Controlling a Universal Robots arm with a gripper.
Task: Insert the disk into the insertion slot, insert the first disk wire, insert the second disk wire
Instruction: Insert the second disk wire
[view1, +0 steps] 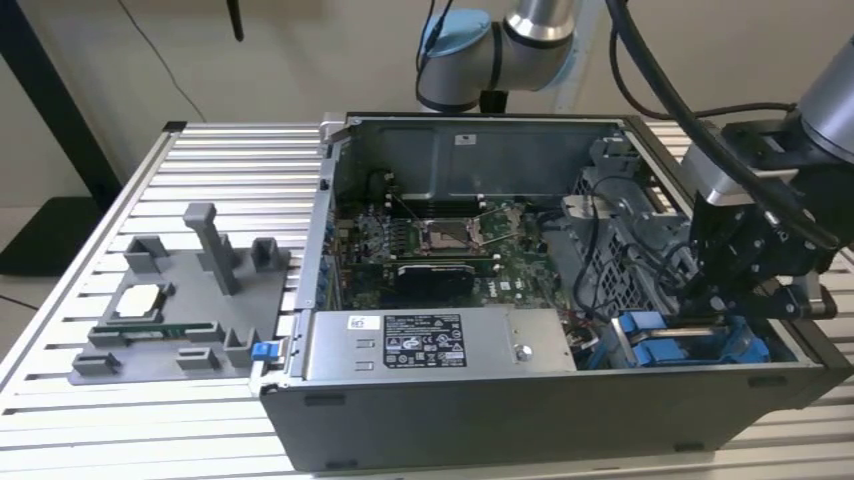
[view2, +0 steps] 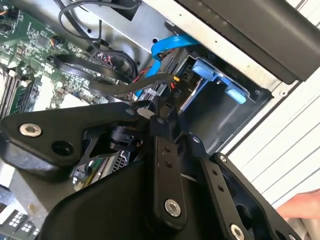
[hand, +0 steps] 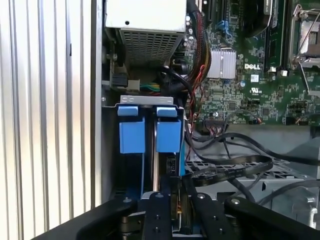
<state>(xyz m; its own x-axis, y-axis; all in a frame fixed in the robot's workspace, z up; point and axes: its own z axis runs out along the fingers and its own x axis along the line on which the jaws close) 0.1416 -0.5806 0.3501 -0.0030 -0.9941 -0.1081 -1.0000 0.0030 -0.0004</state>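
My gripper (view1: 707, 310) hangs inside the open computer case, over the insertion slot (view1: 694, 352) at the exterior view's right. The slot's grey metal rim (hand: 146, 101) frames two bright blue carrier tabs (hand: 168, 131). The disk's silver body is hidden. In both wrist views the black fingers (view2: 150, 150) are close together at the gripper (view2: 156, 111) on the end of a black flat disk wire (view2: 125, 85). That wire (hand: 235, 167) loops over the cage down to the gripper (hand: 176, 192). A blue flat cable (view2: 167, 45) runs to the same bay.
The grey labelled power-supply box (view1: 441, 345) sits beside the bay, with the motherboard (view1: 441, 240) behind it and a perforated cage (view1: 627, 260) close to the arm. A grey fixture (view1: 174, 310) with parts stands on the slatted table. A person's hand (view2: 300, 206) shows beyond the case.
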